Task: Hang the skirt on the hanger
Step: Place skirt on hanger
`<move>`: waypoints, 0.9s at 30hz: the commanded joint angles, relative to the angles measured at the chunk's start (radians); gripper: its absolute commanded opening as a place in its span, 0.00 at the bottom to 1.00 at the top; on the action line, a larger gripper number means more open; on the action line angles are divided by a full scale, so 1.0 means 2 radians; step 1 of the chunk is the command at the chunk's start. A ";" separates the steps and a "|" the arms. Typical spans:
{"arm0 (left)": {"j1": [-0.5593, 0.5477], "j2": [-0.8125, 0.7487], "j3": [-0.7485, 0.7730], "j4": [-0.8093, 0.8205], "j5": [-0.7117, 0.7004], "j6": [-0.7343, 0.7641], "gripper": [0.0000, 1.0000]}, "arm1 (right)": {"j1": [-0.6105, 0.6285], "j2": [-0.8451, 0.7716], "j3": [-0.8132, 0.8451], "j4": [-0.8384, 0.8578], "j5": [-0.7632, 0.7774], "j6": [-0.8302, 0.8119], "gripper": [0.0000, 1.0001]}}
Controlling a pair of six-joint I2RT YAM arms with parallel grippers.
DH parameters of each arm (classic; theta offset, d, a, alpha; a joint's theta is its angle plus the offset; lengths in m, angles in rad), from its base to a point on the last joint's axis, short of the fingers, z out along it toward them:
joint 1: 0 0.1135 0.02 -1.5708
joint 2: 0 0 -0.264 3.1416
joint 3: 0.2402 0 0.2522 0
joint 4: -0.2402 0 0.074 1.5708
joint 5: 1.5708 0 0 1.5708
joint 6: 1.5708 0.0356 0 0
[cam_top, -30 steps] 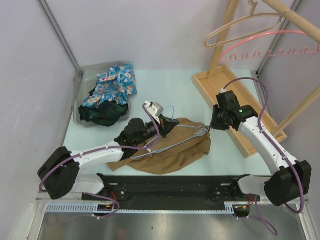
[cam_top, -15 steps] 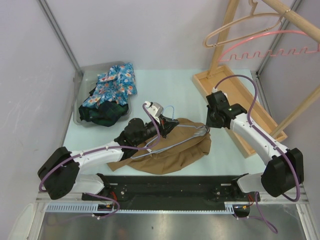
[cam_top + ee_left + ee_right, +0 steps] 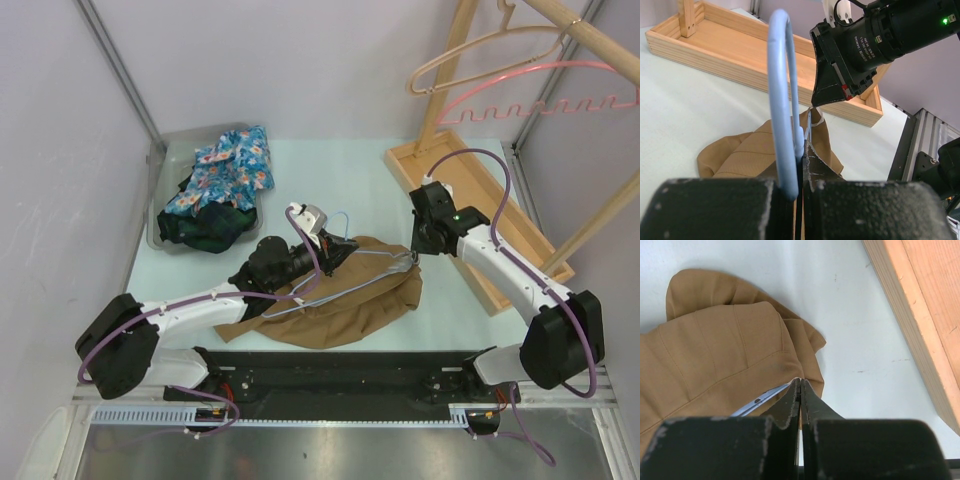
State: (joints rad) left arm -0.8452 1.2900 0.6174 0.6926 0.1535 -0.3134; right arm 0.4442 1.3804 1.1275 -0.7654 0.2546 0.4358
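Tan cloth is what catches the eye: the skirt [image 3: 345, 305] lies crumpled on the table [image 3: 340, 175] at its near edge, between the 2 arms. Its long axis runs from near left to far right, and its bunched right end points towards the wooden rack base [image 3: 470, 215].

A pale blue hanger [image 3: 352, 278] rests on top of the skirt along the same diagonal, with its hook turned up and towards the far side. The left fingers [image 3: 715, 210] are closed on that hook and hold it upright. The right fingers [image 3: 785, 410] are pressed together with their tips at the skirt's edge, just over the hanger's right end. From the wrist view they seem to pinch a fold of cloth there, though I cannot tell whether anything is really caught.

By my reckoning the job is early. The hanger and skirt are together and both arms are in place, but the cloth only lies beneath the hanger. Nothing is yet draped over or fastened to either of its 2 arms. Both ends of the waist remain to be fitted.
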 commanded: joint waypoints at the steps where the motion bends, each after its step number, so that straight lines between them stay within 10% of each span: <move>1: -0.004 -0.015 0.013 0.020 0.008 -0.001 0.00 | 0.003 -0.018 0.003 0.015 0.005 0.007 0.00; 13: -0.004 -0.008 0.016 0.020 0.011 -0.001 0.00 | 0.006 -0.038 0.003 0.002 -0.001 0.005 0.00; 19: -0.004 -0.008 0.017 0.020 0.011 -0.001 0.00 | 0.013 -0.027 0.002 -0.021 0.018 0.008 0.39; 27: -0.004 -0.008 0.017 0.019 0.013 -0.001 0.00 | 0.004 -0.021 -0.014 -0.012 0.000 0.010 0.29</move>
State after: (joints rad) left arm -0.8452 1.2900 0.6174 0.6926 0.1619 -0.3134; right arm 0.4610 1.3254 1.1210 -0.8001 0.2630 0.4438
